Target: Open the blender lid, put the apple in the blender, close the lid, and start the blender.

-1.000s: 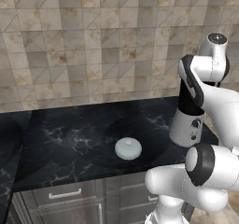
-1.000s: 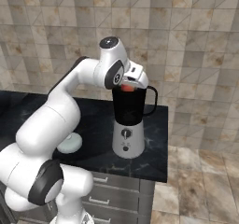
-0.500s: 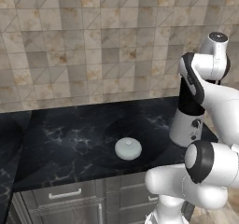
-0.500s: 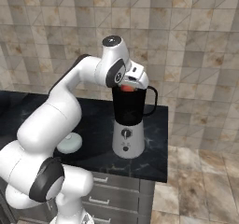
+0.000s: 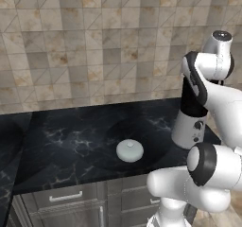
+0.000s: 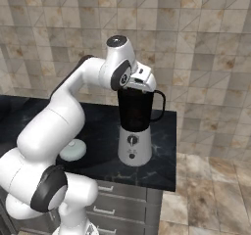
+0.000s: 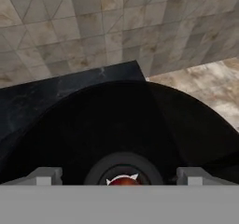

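Note:
The blender stands at the counter's right end, its dark jar uncovered, above a silver base with a black dial. My gripper hangs over the jar's mouth and is open, its fingertips wide apart with nothing between them. Looking down into the jar, I see the red apple lying at the bottom, below the fingers. In the right base view the hand sits just above the jar's rim. The blender lid lies on the counter left of the blender, also seen as a pale dome.
The black marble counter runs left from the blender, backed by a tiled wall. Its right end drops off to a tiled floor. Grey drawers sit below the counter.
The gripper has opened above the jar. The apple, red at the jar's mouth between the fingers before, now lies at the jar's bottom. The arm has barely moved.

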Robot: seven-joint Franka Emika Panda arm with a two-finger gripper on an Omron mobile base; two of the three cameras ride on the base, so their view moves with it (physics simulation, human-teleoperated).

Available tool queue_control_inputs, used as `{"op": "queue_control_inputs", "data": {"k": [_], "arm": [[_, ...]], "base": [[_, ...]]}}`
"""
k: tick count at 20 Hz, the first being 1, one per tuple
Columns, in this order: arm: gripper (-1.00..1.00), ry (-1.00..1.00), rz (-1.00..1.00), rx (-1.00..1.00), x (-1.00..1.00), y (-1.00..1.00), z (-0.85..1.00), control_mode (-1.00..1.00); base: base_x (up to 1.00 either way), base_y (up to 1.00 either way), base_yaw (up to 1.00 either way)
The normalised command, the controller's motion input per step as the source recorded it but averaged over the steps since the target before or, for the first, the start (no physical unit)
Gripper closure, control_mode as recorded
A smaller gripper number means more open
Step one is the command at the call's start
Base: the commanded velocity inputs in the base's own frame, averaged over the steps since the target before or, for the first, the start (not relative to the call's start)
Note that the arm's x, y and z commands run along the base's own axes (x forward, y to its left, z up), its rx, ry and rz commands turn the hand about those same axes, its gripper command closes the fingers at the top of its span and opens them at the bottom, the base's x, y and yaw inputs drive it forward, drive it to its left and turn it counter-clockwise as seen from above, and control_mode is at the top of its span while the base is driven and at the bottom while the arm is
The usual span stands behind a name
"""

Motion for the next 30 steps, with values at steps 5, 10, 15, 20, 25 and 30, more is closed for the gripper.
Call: {"op": "queue_control_inputs", "data": {"k": [5, 10, 15, 20, 25, 30], "arm": [[-1.00, -0.15, 0.00, -0.03, -0.28, 0.03, 0.82, -1.00], [-1.00, -0.15, 0.00, -0.08, -0.53, 0.31, 0.74, -1.00], [-1.00, 0.00, 0.00, -0.06, -0.66, 0.85, 0.01, -1.00], [-1.00, 0.09, 0.00, -0.09, -0.55, 1.00, -0.38, -1.00], [-1.00, 0.16, 0.12, -0.05, -0.36, 0.74, -0.59, -1.00], [-1.00, 0.20, 0.12, -0.01, 0.00, 0.77, -0.92, -1.00]], "base": [[0.00, 0.00, 0.00], [0.00, 0.00, 0.00], [0.00, 0.00, 0.00], [0.00, 0.00, 0.00], [0.00, 0.00, 0.00], [0.00, 0.00, 0.00]]}}
